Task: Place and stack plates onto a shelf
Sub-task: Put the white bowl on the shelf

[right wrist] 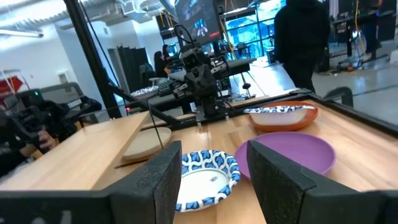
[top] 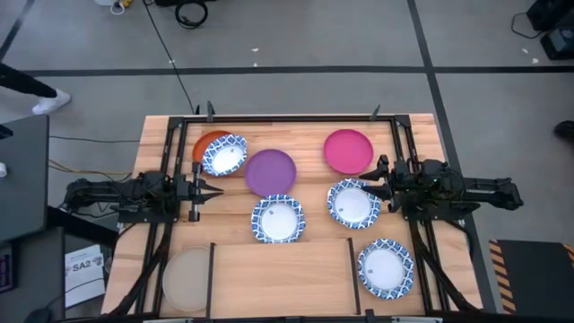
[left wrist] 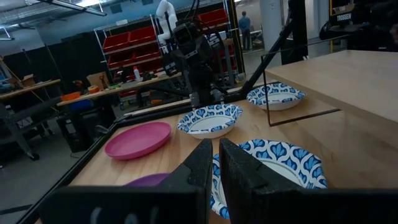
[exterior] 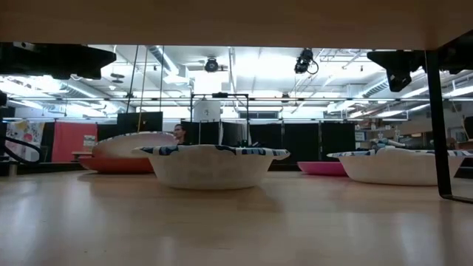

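While the left gripper (top: 199, 187) waited at nine o'clock with jaws pressed together on nothing and the right gripper (top: 380, 173) at three o'clock with jaws spread, two plates, beige (top: 186, 278) and blue-rimmed (top: 386, 267), lay on either side of the shelf (top: 278, 269) at six o'clock; six remained mid-surface.

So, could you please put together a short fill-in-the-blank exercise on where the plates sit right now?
1. A blue-rimmed plate rests on top of the ____ plate.
2. The beige plate lies beside the shelf on the ____ arm's side.
3. The left gripper is shut; the right gripper is ____.

Missing words: orange; left; open
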`<state>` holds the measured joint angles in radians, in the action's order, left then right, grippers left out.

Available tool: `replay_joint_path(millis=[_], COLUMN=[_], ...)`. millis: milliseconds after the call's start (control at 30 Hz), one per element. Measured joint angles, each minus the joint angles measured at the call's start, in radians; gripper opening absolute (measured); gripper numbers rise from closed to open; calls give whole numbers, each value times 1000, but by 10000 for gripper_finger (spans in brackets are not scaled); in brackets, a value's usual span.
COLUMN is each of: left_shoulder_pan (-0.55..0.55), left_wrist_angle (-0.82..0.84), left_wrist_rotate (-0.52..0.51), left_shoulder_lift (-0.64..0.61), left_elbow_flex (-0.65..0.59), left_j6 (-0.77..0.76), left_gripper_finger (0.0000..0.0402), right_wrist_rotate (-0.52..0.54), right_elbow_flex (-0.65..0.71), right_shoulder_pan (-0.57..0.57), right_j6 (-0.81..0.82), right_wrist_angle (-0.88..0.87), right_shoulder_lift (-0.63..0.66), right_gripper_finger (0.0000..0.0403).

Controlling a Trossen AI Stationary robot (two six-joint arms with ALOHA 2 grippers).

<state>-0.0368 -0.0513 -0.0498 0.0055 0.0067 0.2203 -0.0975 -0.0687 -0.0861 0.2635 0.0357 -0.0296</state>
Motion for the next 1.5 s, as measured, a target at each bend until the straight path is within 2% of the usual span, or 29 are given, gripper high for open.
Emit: replay_joint_path(millis=[167,333,433,567,667,800,967,1067,1167,1333,1500], left_shoulder_pan=[0,0,0,0,0,0,0,0,0,0,0], left_wrist_angle=[0,0,0,0,0,0,0,0,0,0,0], left_wrist_rotate=[0,0,0,0,0,0,0,0,0,0,0], left_shoulder_lift=[0,0,0,0,0,0,0,0,0,0,0], left_elbow_flex=[0,0,0,0,0,0,0,0,0,0,0], left_j6=[0,0,0,0,0,0,0,0,0,0,0], left_gripper_finger=[36,36,36,36,36,36,36,36,36,36,36], right_wrist_rotate=[14,105,111,176,202,268,315,312,283,173,150], right_elbow_flex=[0,0,-16,-64,-137,-273,-444,-510,-541,-543,-543], right_shoulder_pan=[0,0,0,-5,-21,-56,-118,-163,-208,-283,-341], right_j6=[57,56,53,50,34,27,127,179,188,187,162], right_wrist_angle=[46,176,174,146,63,-179,-533,-668,-739,-767,-811], right_shoulder_lift=[-1,-11,-32,-94,-160,-261,-389,-456,-514,-613,-718], right_gripper_finger=[187,187,187,187,187,187,187,187,187,187,187])
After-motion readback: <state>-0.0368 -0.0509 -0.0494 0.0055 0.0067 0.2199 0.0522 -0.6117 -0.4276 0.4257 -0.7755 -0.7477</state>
